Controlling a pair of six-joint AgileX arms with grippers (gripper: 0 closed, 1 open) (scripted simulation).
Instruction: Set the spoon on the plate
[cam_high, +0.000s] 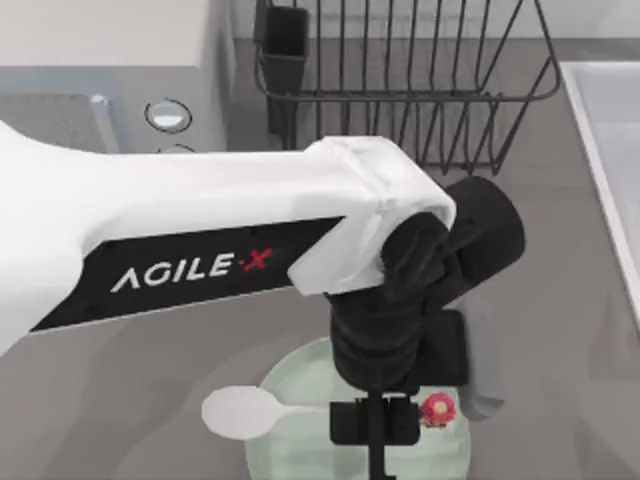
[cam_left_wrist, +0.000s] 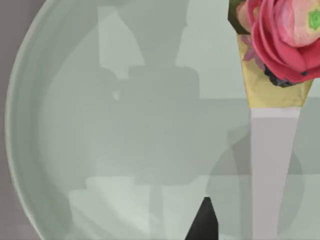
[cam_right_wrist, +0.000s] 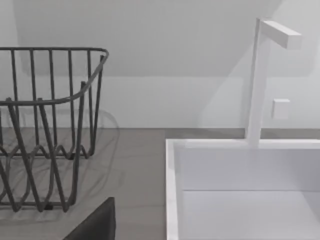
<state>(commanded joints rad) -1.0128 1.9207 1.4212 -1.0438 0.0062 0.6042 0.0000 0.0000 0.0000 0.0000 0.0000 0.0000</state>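
Note:
My left gripper (cam_high: 375, 432) hangs over the pale green plate (cam_high: 300, 455) at the table's front middle, shut on the thin handle of the white spoon (cam_high: 240, 412). The spoon lies level above the plate, its oval bowl out past the plate's left rim. A pink flower ornament (cam_high: 437, 406) sits at the handle's other end. In the left wrist view the handle (cam_left_wrist: 270, 170) and flower (cam_left_wrist: 285, 40) float over the plate (cam_left_wrist: 100, 125), casting a shadow, with one dark finger (cam_left_wrist: 204, 225) beside the handle. My right arm is parked off to the right by the sink.
A dark wire dish rack (cam_high: 400, 90) (cam_right_wrist: 45, 125) stands at the back middle. A white sink (cam_high: 610, 150) (cam_right_wrist: 240, 190) with a faucet (cam_right_wrist: 260, 75) lines the right side. A white appliance (cam_high: 100, 60) fills the back left.

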